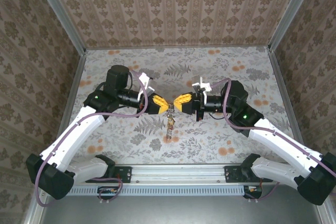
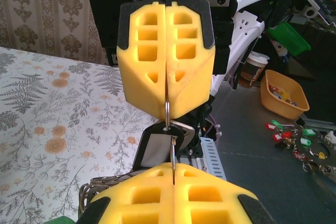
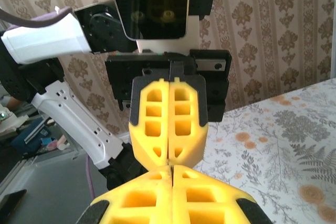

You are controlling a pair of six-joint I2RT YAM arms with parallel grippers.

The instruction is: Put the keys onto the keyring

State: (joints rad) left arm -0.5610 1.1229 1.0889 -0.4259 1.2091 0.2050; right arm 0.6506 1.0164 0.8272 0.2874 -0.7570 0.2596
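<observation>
Left claw (image 2: 173, 168), a yellow ribbed-plastic two-finger block, sits closest to its wrist cam: fingers pressed together, seam nipping the keyring (image 2: 167, 119), a thin grey metal wire loop seen edge-on. Right claw (image 2: 168, 113), same yellow block, faces it tip to tip, fingers also together and clamped on the same loop. Loop's long axis runs straight from one claw to the other: vertical in the left wrist view, left-right in the top view, held up off the floral-print surface (image 1: 220, 72). The two visible wire stretches sit slightly offset from each other; can't tell why. Keys (image 1: 170, 125), a small dark bunch, hang down from the junction, long axis pointing toward the near edge in the top view; whether the lower end touches the surface or hangs clear of it, can't tell. Dark flat tag-shaped piece (image 2: 155, 149) with a pale grey face hangs just behind the wire. White-and-black left arm (image 1: 79, 127) and right arm (image 1: 275, 132) mirror each other: elbows out wide, forearms angled in, wrists roughly level, meeting over mid-surface. Orange-yellow plastic tub (image 2: 281, 106) stands beyond the surface's edge, holding small coloured bits too small to identify; loose red and green tags (image 2: 286, 132) lie just beside it.
</observation>
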